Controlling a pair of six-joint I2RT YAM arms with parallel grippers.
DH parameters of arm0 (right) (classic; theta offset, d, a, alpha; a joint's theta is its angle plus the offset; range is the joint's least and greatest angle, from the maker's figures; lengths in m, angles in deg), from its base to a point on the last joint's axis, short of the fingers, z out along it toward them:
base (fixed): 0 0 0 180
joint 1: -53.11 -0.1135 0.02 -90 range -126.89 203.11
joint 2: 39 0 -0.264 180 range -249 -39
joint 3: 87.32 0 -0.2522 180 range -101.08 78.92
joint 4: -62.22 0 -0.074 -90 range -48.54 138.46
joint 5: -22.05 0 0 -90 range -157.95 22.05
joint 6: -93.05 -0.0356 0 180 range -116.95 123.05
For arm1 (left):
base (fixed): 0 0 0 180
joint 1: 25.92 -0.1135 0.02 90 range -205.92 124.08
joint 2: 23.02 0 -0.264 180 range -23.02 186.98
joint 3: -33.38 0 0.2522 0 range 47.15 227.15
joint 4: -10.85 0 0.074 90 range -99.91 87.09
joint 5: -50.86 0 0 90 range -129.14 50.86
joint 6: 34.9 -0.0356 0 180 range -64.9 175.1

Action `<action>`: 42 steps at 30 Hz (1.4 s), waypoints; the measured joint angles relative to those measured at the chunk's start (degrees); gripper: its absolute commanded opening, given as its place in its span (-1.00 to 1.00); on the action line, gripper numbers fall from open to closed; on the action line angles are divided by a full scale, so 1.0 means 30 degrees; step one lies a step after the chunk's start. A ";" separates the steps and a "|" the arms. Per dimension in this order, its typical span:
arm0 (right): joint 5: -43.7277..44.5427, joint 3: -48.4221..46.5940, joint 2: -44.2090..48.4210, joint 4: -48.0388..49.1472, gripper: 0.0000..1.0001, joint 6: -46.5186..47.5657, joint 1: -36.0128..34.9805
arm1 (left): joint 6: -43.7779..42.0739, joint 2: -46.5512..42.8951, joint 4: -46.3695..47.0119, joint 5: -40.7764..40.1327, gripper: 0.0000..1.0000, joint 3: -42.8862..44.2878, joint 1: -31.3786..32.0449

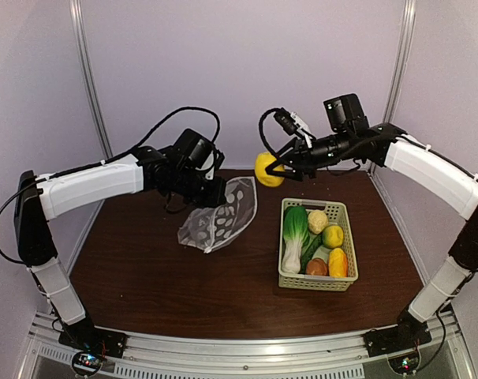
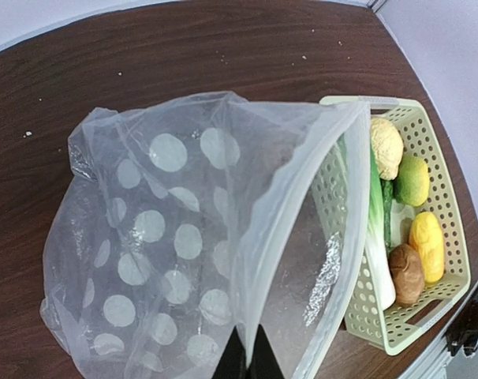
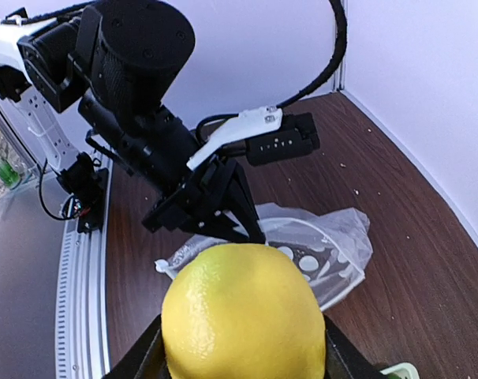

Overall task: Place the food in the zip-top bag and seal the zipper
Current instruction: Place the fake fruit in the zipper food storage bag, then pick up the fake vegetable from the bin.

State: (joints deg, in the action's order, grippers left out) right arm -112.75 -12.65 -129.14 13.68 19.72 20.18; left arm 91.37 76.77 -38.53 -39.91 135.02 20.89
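My left gripper [image 1: 221, 192] is shut on the mouth edge of the clear dotted zip-top bag [image 1: 221, 215] and holds it lifted, mouth open toward the right. In the left wrist view my fingertips [image 2: 249, 355] pinch the bag's rim [image 2: 255, 260]. My right gripper [image 1: 272, 170] is shut on a yellow lemon [image 1: 268, 169] and holds it in the air just right of and above the bag's mouth. The lemon [image 3: 243, 312] takes up the lower middle of the right wrist view, with the bag [image 3: 326, 253] behind it. More food lies in the basket.
A pale green lattice basket [image 1: 348, 253] stands right of the bag, holding a green leafy vegetable [image 1: 294, 235], a cucumber, a pale round piece [image 1: 317, 221], a yellow-green lemon [image 1: 332, 235], a brown piece [image 1: 316, 268] and an orange-yellow piece [image 1: 337, 262]. Walls enclose the table.
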 measured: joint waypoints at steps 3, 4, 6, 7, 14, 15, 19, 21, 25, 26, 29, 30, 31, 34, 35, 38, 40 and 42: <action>-0.1100 -0.0532 -0.1100 0.1843 -0.18 -0.2273 -0.0255 | 0.0882 -0.0051 0.0495 0.0430 -1.00 0.0036 0.0000; -0.1333 -0.0714 -0.1523 0.2375 -0.19 -0.2878 -0.0364 | 0.1180 -0.0109 0.0663 0.0568 -1.00 0.0036 0.0000; -0.1603 -0.0925 -0.2302 0.3300 -0.20 -0.3847 -0.0729 | 0.1756 -0.0291 0.0976 0.0772 -1.00 0.0036 0.0000; -0.1625 -0.0925 -0.2572 0.3570 -0.20 -0.4226 -0.0889 | 0.2033 -0.0423 0.1144 0.0867 -1.00 0.0029 0.0000; -0.1377 -0.0058 -0.3198 0.5020 -0.20 -0.6054 -0.1464 | 0.3672 -0.2251 0.2637 0.1129 -1.00 -0.0474 0.0000; -0.1188 0.0102 -0.3198 0.5100 -0.19 -0.6135 -0.1464 | 0.3796 -0.2455 0.2790 0.1129 -1.00 -0.0510 0.0000; 0.0197 0.0386 -0.3198 0.5056 -0.17 -0.6222 -0.1566 | 0.4197 -0.2922 0.3366 0.1115 -1.00 -0.1013 0.0000; 0.1319 0.0386 -0.3198 0.4962 -0.15 -0.6207 -0.1654 | 0.4422 -0.3031 0.3643 0.1115 -1.00 -0.1559 0.0000; 0.3104 0.0321 -0.3395 0.4663 -0.11 -0.6207 -0.2047 | 0.4685 -0.3060 0.3847 0.1122 -1.00 -0.2455 0.0000; 0.3337 0.0233 -0.3563 0.4532 -0.08 -0.6207 -0.2178 | 0.4728 -0.3053 0.3869 0.1122 -1.00 -0.2550 0.0000; 0.3993 -0.0437 -0.4452 0.4124 0.14 -0.6207 -0.2550 | 0.4743 -0.3060 0.3905 0.1093 -1.00 -0.2579 0.0000; 0.4182 -0.0641 -0.4721 0.4044 0.26 -0.6215 -0.2630 | 0.4736 -0.3060 0.3942 0.1042 -1.00 -0.2579 0.0000; 0.4393 -0.0918 -0.5071 0.3847 0.34 -0.6258 -0.2688 | 0.4736 -0.3060 0.3971 0.0991 -1.00 -0.2579 0.0000; 0.4583 -0.1574 -0.5727 0.3359 0.51 -0.6433 -0.2790 | 0.4728 -0.3067 0.4014 0.0867 -1.00 -0.2637 0.0000; 0.4575 -0.1829 -0.5850 0.3213 0.55 -0.6455 -0.2812 | 0.4728 -0.3067 0.4014 0.0831 -1.00 -0.2674 0.0000; 0.4524 -0.2390 -0.5807 0.2936 0.59 -0.6397 -0.2820 | 0.4692 -0.3111 0.4051 0.0605 -1.00 -0.2965 0.0000; 0.4386 -0.2579 -0.5552 0.2871 0.59 -0.6193 -0.2820 | 0.4590 -0.3118 0.4029 0.0379 -1.00 -0.3228 0.0000; 0.4014 -0.2601 -0.5180 0.2718 0.59 -0.6105 -0.2812 | 0.4444 -0.3118 0.4000 0.0109 -1.00 -0.3439 -0.0015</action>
State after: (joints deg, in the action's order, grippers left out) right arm -100.70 -20.45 -144.68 21.83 1.40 11.74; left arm 104.71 67.42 -26.53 -39.59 124.71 20.85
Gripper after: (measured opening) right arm 0.798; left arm 0.005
